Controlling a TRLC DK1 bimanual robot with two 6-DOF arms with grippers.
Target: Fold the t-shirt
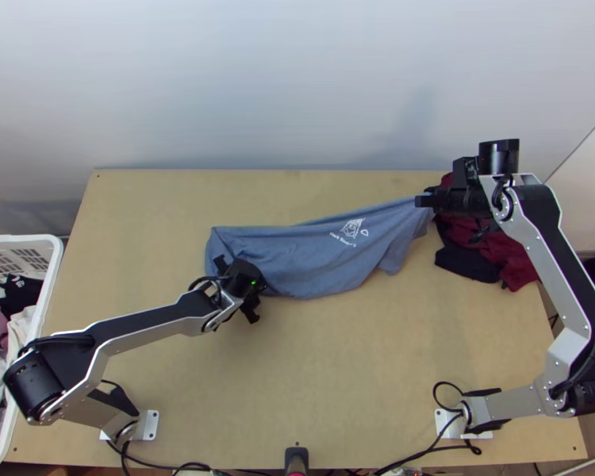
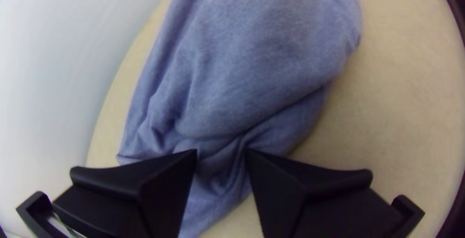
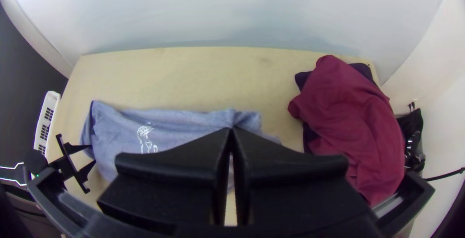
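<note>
The right flat-fingered black gripper (image 1: 426, 201) pinches the creased blue-grey t-shirt (image 1: 305, 258) at its two o'clock end, fingers pressed together; the left flat-fingered black gripper (image 1: 247, 287) spreads at its eight. Rumpled dark-red cloth (image 1: 521, 266) lies right.

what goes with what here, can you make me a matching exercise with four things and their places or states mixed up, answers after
Things
1. blue t-shirt
2. left gripper
3. right gripper
4. maroon cloth

Places or states
A. shut on one end of the shirt
B. heaped toward the far right of the table in the top view
C. long and narrow, white print showing
D. fingers apart, at the shirt's other end

Pairs: 1-C, 2-D, 3-A, 4-B
</note>
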